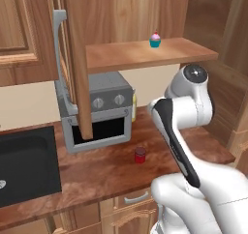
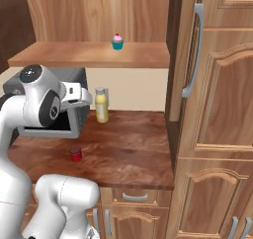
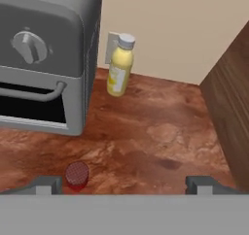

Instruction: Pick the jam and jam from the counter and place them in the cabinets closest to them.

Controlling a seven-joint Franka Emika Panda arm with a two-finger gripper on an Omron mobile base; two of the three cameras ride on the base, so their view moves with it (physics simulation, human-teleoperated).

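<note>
- the claw (image 3: 124,184) is spread wide and empty, its tips well apart at the bottom of the hand view, looking down over the desk (image 3: 160,137).
- the red jam (image 3: 77,175) stands upright on the desk just inside the left tip, off to one side of the gap rather than centred; judged, the claw must shift toward it before closing.
- a grey oven (image 3: 44,59) sits just behind the jam, so approach room looks tight there.
- a yellow bottle (image 3: 119,66) stands by the wall, well apart.
- the cabinet shelf (image 1: 145,54) above is open, holding a cupcake (image 1: 155,40).
</note>
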